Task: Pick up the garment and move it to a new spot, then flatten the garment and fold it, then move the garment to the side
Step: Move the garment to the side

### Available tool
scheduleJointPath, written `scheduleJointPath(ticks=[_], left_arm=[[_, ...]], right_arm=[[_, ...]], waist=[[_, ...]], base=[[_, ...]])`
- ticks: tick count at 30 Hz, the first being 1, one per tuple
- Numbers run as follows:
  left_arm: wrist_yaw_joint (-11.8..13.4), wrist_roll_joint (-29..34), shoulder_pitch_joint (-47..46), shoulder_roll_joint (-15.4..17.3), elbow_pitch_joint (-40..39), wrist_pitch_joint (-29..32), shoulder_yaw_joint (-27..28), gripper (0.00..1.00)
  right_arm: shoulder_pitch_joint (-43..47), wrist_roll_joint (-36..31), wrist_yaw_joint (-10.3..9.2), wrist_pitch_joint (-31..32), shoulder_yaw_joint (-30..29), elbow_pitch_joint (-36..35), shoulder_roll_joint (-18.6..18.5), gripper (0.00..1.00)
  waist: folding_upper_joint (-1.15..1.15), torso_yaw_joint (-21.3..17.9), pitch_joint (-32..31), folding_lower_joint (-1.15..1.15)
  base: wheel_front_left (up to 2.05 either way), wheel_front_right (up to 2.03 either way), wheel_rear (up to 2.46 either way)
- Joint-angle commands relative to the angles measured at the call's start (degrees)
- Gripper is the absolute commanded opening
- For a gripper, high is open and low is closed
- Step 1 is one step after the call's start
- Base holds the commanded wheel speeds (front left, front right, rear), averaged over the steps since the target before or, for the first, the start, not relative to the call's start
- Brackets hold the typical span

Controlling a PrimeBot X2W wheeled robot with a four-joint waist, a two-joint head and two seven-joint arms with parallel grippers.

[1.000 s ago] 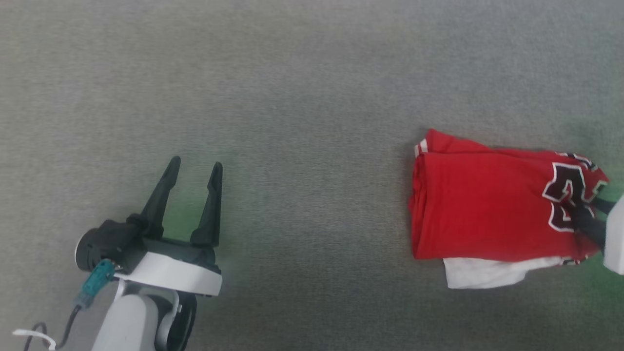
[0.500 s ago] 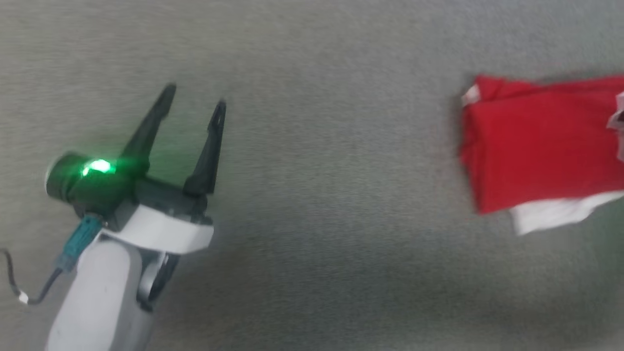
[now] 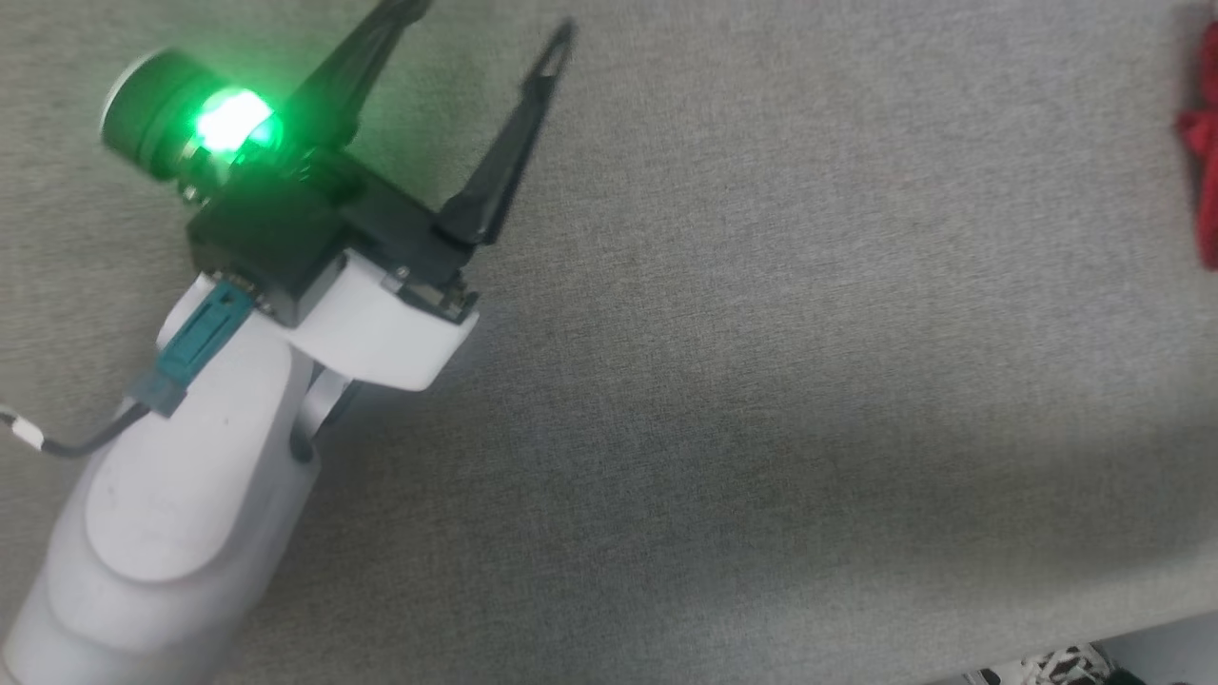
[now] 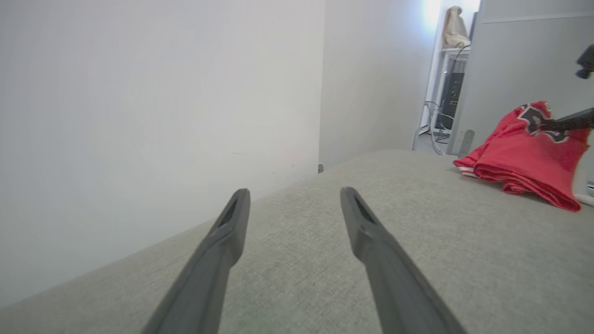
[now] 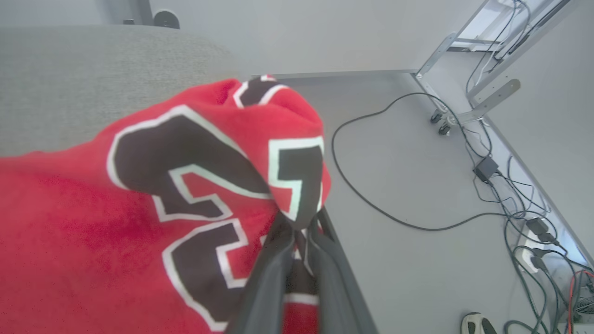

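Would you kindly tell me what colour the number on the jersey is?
The number on the jersey is black, outlined white; the right wrist view shows it best.

Left gripper (image 4: 294, 195), two long dark fingers spread wide, above a grey woven fabric surface (image 4: 417, 260). At the surface's right end, a crumpled red jersey (image 4: 515, 162), one end raised off it, pinched at its black lettering by the right gripper (image 4: 545, 124). Beyond the surface, a plain white wall (image 4: 162, 93).

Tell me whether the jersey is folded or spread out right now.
Folded, not spread: the garment lies in bunched layers on the grey surface, its numbered end pinched in the shut right gripper.
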Motion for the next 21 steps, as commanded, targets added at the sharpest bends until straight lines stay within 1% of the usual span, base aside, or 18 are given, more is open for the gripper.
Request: scheduleJointPath(ticks=[1,6,11,12,13,17,21], left_arm=[[-0.1,0.0,-0.9,0.2,0.1,-0.2,-0.1,1.00],[-0.1,-0.4,-3.9,0.6,0.4,-0.2,-1.2,1.00],[-0.1,-0.6,-4.1,0.8,0.9,-0.2,-1.1,1.00],[-0.1,-0.7,-3.8,0.8,1.1,-0.2,-0.9,1.00],[-0.1,-0.8,-3.5,0.7,1.2,-0.2,-0.7,1.00],[-0.1,-1.0,-1.9,0.0,1.7,-0.2,0.3,1.00],[-0.1,-1.4,1.6,-1.1,2.9,-0.2,2.3,1.00]], right_arm=[[-1.2,-0.4,-0.04,-0.8,0.1,0.6,-0.2,0.00],[-7.7,-2.5,-0.04,-6.4,2.0,9.3,0.0,0.00],[-12.1,-4.2,-0.04,-9.7,4.6,16.6,0.3,0.00],[-12.7,-4.4,-0.04,-10.4,5.2,17.7,0.3,0.27],[-13.3,-4.6,-0.04,-11.1,5.8,18.7,0.2,1.00],[-14.1,-4.6,-0.04,-14.0,8.5,21.2,0.0,1.00],[-12.5,-3.9,-0.04,-16.7,13.2,20.0,0.4,1.00]], waist=[[0.00,-0.3,1.0,0.00],[0.00,0.0,2.6,0.00],[0.00,0.3,2.5,0.00],[0.00,0.4,2.4,0.00],[0.00,0.5,2.1,0.00],[0.00,1.0,0.1,0.00],[0.00,1.8,-3.7,0.00]], base=[[0.00,0.00,0.00],[0.00,0.00,0.00],[0.00,0.00,0.00],[0.00,0.00,0.00],[0.00,0.00,0.00],[0.00,0.00,0.00],[0.00,0.00,0.00]])
